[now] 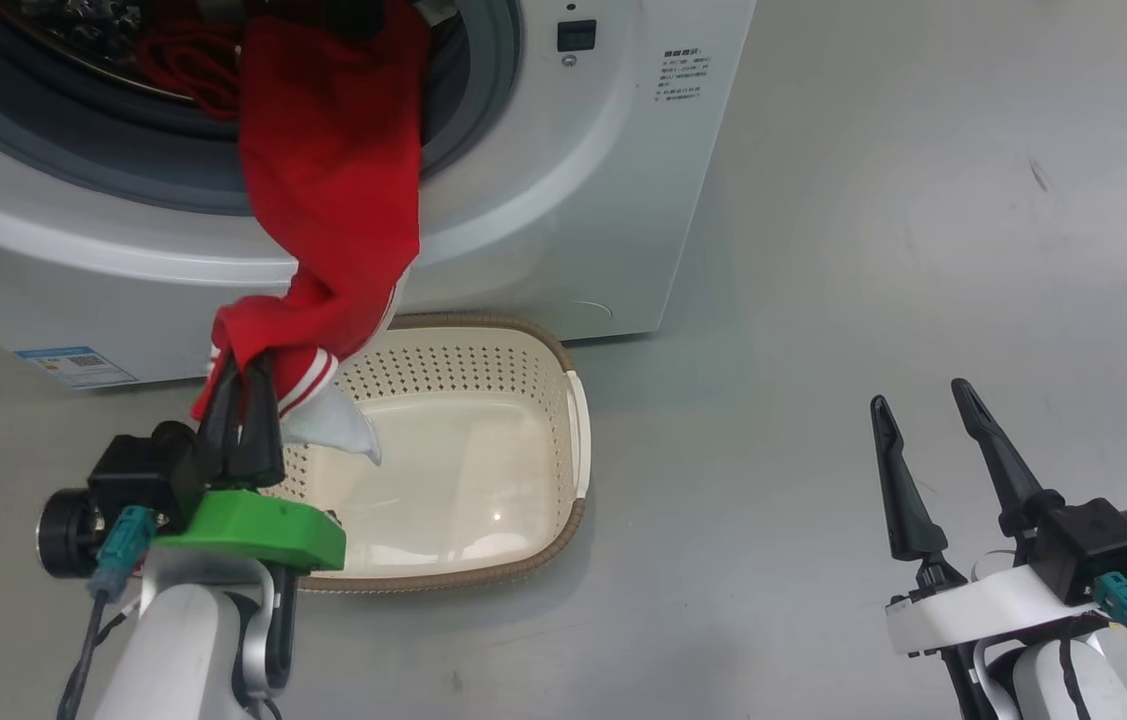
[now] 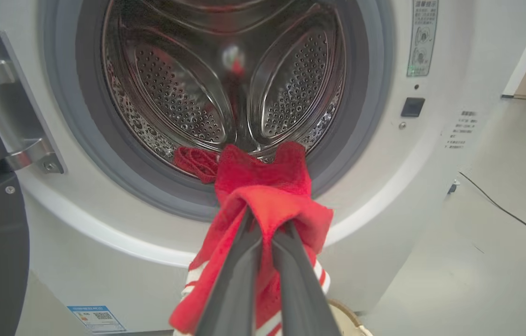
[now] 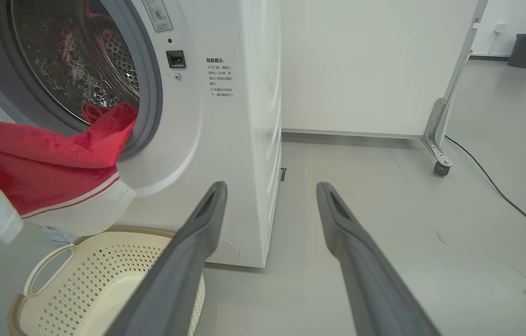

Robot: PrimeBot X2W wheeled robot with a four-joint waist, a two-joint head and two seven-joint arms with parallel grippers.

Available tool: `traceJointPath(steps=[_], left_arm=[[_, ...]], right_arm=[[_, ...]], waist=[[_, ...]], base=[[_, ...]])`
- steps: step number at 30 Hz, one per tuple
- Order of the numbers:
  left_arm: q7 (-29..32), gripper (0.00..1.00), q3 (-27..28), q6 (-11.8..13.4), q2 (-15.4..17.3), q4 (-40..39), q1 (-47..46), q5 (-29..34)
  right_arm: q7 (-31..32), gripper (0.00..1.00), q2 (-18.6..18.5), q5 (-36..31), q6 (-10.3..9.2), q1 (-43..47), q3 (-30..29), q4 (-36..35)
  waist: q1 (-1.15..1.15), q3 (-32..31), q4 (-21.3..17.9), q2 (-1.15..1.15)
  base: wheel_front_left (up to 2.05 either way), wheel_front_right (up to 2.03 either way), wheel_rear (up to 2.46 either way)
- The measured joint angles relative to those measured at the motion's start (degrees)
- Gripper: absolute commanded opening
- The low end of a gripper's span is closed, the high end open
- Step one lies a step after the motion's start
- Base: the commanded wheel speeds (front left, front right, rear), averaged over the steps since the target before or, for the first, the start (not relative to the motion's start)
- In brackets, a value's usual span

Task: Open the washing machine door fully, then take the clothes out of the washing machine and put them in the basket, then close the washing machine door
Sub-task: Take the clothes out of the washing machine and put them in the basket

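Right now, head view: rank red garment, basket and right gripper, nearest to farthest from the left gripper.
1. Red garment: pinched in the left gripper.
2. Basket: just beside it, on its right.
3. Right gripper: far right, open.

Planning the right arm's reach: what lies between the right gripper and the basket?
Bare grey floor, as the head view shows, separates the right gripper from the basket.

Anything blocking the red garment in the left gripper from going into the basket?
Nothing visible. The garment hangs in the left gripper beside the open basket; its other end lies over the grey door seal.
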Motion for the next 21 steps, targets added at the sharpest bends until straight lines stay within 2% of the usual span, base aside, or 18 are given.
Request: traceJointPath(steps=[14, 21], left_arm=[[4.65, 0.0, -2.31, -0.05, -0.23, 9.96, 0.86, -2.23], [7.01, 0.0, -2.59, -0.38, -0.24, 16.57, -3.26, -2.63]], right_arm=[[0.0, 1.0, 0.1, 0.19, 0.23, -1.2, 0.42, -1.53], [0.0, 1.0, 0.22, 0.56, 0.46, -3.38, 1.33, -2.52]], waist=[[0.0, 4.61, -1.86, 0.0], [0.0, 8.49, -3.42, 0.0]], base=[[0.0, 0.0, 0.0], [0.0, 0.0, 0.0]])
